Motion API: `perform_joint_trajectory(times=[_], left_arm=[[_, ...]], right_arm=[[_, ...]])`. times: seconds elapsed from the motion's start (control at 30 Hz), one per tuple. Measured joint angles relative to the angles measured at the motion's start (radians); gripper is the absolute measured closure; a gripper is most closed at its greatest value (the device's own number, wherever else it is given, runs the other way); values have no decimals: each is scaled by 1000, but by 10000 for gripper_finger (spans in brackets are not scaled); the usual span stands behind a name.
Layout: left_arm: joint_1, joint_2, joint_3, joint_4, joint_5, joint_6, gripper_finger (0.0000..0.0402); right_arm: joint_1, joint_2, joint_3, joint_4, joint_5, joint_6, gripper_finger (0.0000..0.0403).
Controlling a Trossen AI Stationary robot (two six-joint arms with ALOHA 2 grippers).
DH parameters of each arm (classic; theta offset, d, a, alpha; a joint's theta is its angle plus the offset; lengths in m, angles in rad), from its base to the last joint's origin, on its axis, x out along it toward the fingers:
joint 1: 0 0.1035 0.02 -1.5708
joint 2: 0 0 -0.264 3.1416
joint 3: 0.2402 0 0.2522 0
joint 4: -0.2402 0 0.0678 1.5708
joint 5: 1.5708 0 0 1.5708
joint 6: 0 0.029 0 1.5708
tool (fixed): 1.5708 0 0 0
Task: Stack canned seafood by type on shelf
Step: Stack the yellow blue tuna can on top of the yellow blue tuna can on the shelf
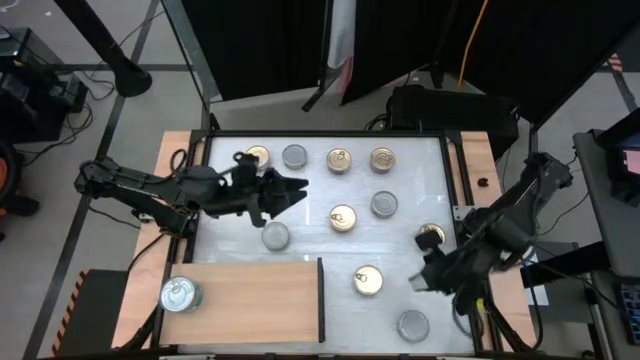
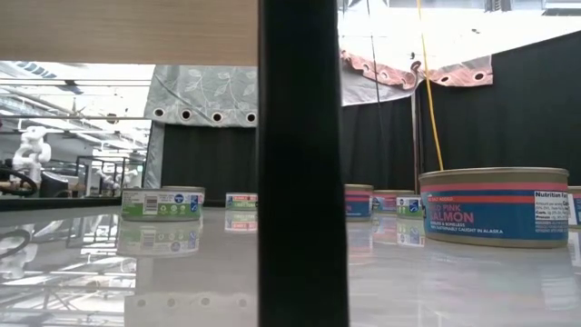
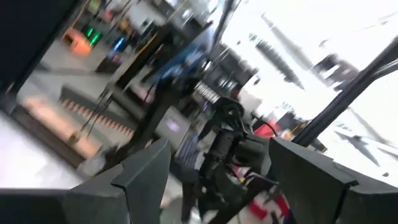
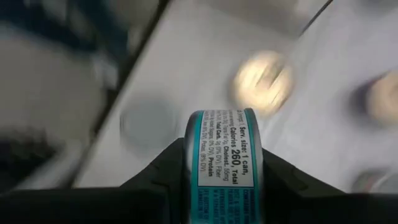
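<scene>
We see a glossy white bench [image 1: 310, 215] that mirrors the metal tins [image 1: 342, 218] on it, some lids gold, some plain silver [image 1: 384, 204], with printed paper labels [image 2: 495, 213] round their sides; the shelf [image 1: 255, 300] is matt light-brown wood, and the right gripper [image 4: 225, 163] is matt black

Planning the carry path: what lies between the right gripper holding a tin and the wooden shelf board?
In the high view, one gold-lidded round tin sits between the right gripper and the light-brown wooden shelf board; otherwise bare white tabletop.
</scene>
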Motion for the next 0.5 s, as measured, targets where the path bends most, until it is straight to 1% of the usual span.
perform_joint_trajectory(times=[0.07, 0.13, 0.2, 0.27, 0.4, 0.5], left_arm=[[-10, 0, 2, 60, -13, 52, 123], [-22, 3, 31, 64, -38, 102, 123], [-31, 16, 90, 41, -53, 178, 123], [-48, 40, 174, -14, -85, 302, 123], [-86, 122, 377, -151, -166, 581, 123], [-93, 177, 510, -229, -177, 681, 123]], right_arm=[[-45, 0, 98, 36, 72, -14, 280], [-101, 0, 184, 98, 145, -48, 281], [-160, 0, 258, 183, 211, -100, 279], [-229, 0, 317, 302, 255, -173, 277], [-370, -1, 354, 605, 258, -293, 275], [-463, 7, 354, 790, 216, -340, 275]])
